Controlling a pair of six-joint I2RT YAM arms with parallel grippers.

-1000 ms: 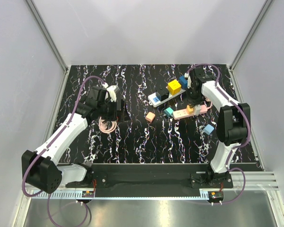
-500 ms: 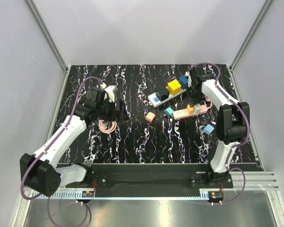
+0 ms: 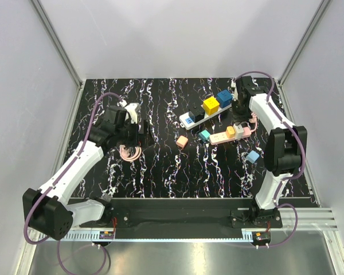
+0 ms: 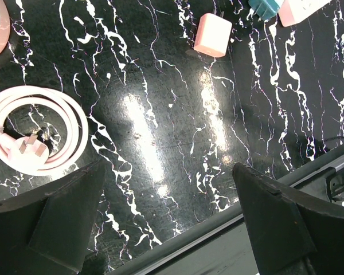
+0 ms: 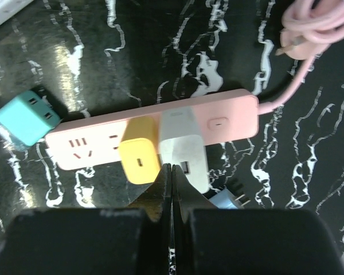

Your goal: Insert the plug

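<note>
A pink power strip (image 5: pixel 229 120) (image 3: pixel 221 137) lies on the black marble table. A yellow plug (image 5: pixel 139 160) and a white plug (image 5: pixel 186 154) stand side by side in its sockets. My right gripper (image 5: pixel 172 169) (image 3: pixel 239 112) hangs shut and empty above them, its tips over the seam between the two plugs and touching neither. In the left wrist view a loose pink plug (image 4: pixel 213 35) (image 3: pixel 182 141) lies on the table. My left gripper (image 4: pixel 169 212) (image 3: pixel 137 133) hovers wide open and empty over bare table at the left.
A teal plug (image 5: pixel 27 119) sits off the strip's end and a light blue plug (image 5: pixel 226 200) near its side. The strip's coiled pink cord (image 5: pixel 321 23) lies beyond. A pale pink cable coil (image 4: pixel 40 134) lies by my left gripper. A white strip (image 3: pixel 186 120) carries yellow and blue cubes.
My right gripper, still shut, has drawn back from the pink strip toward the far edge. My left gripper has stayed in place, still open.
</note>
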